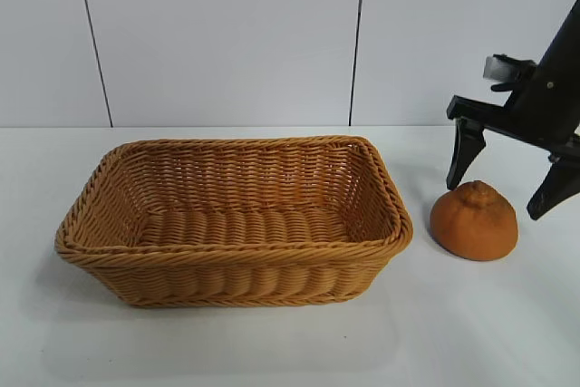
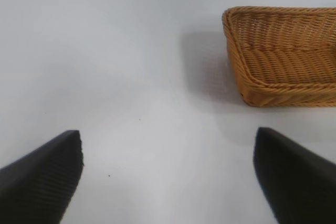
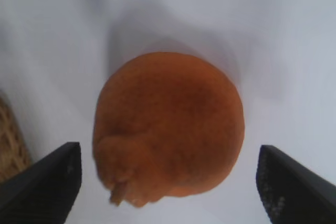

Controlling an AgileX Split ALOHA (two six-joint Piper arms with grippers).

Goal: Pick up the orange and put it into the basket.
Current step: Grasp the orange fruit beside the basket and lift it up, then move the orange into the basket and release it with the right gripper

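The orange (image 1: 474, 221) sits on the table (image 1: 471, 333) beside the basket (image 1: 227, 271); the right gripper (image 1: 510, 174) hangs above it, fingers spread apart, touching nothing. The left gripper (image 2: 168, 174) is likewise spread

One orange (image 1: 473, 221) lay between the spread fingers (image 1: 465, 153) of one gripper; one basket (image 1: 234, 271) stood well apart beside them.

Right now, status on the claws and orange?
Right claw open above orange. Left claw open, parked. Orange on table beside basket. Nothing blocking.
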